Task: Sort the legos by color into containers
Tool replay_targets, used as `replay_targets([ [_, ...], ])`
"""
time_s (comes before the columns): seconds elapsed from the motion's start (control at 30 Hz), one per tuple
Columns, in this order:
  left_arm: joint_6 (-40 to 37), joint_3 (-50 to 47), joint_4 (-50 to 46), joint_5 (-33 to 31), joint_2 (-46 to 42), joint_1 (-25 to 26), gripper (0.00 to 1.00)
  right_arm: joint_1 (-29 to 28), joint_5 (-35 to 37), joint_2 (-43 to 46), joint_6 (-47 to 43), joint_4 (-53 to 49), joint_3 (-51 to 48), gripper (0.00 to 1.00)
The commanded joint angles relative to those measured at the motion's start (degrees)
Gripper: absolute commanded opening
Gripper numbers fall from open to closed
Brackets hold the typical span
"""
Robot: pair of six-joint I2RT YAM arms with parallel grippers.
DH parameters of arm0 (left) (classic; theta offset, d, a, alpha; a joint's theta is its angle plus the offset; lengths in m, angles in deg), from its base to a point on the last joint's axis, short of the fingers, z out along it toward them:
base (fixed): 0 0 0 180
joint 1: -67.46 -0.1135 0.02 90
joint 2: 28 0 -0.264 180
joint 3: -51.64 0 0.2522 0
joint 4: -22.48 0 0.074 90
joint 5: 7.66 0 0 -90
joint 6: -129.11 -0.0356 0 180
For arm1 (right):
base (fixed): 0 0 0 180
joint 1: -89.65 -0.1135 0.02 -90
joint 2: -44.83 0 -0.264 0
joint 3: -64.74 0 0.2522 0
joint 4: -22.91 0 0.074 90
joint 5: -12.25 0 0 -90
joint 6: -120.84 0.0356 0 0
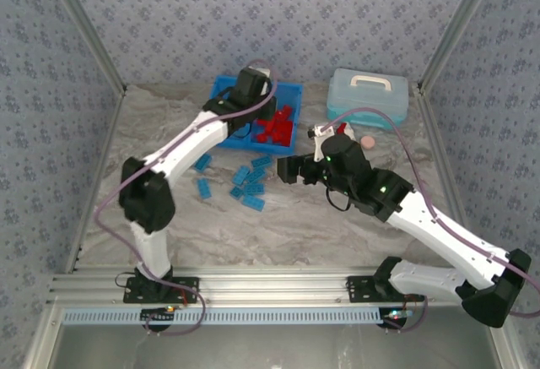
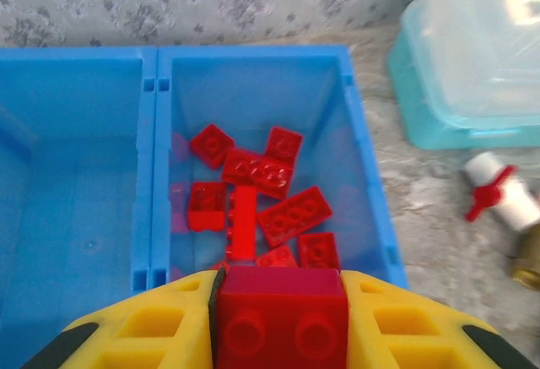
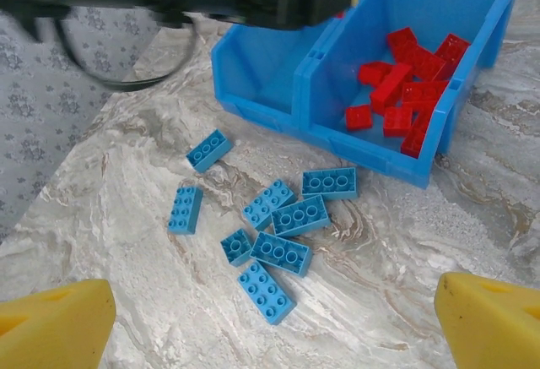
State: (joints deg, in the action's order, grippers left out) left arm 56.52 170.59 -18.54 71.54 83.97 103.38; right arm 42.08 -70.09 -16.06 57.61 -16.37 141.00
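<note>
My left gripper hangs over the bright blue bin, shut on a red lego above the right compartment. Several red legos lie piled in that compartment; the left compartment shows a bare floor. In the top view the left gripper is above the bin, with the red legos beside it. Several light blue legos lie scattered on the table in front of the bin. My right gripper hovers above them, open and holding nothing.
A pale blue lidded case with a white handle stands right of the bin. A white and red bottle-like piece and a brass one lie near it, close to a pink disc. Patterned walls close in the table.
</note>
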Motion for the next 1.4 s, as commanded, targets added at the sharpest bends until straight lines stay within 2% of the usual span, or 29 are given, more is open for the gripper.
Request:
replay_targets([
  [0.0, -1.6, 10.9, -9.5, -5.9, 7.1, 1.1, 0.33, -0.4, 2.1, 1.6, 0.8, -1.5, -1.0, 1.00],
  [0.3, -3.5, 28.4, -19.8, -14.9, 24.1, 2.8, 0.33, -0.4, 2.7, 2.5, 0.0, -2.4, -1.0, 1.00],
  [0.67, -1.2, 23.8, -19.2, -14.8, 26.3, 2.8, 0.33, -0.2, 3.2, 2.9, -0.6, -2.5, -1.1, 1.00],
  [0.77, -1.1, 23.4, -19.2, -14.5, 26.3, 2.8, 0.36, -0.2, 3.1, 2.8, -0.5, -2.6, -1.2, 1.00],
  [1.03, -1.1, 23.5, -19.2, -13.6, 23.0, 2.8, 0.54, -0.2, 3.0, 2.8, -0.2, -2.9, -0.8, 1.00],
  [1.2, -1.0, 21.9, -18.8, -11.7, 17.0, 2.8, 0.57, -0.2, 3.5, 3.0, -0.2, -3.0, -0.7, 1.00],
  [1.37, -1.0, 14.3, -16.2, -8.7, 5.3, 2.8, 0.59, -0.2, 5.0, 2.8, -0.5, -3.3, -0.8, 1.00],
])
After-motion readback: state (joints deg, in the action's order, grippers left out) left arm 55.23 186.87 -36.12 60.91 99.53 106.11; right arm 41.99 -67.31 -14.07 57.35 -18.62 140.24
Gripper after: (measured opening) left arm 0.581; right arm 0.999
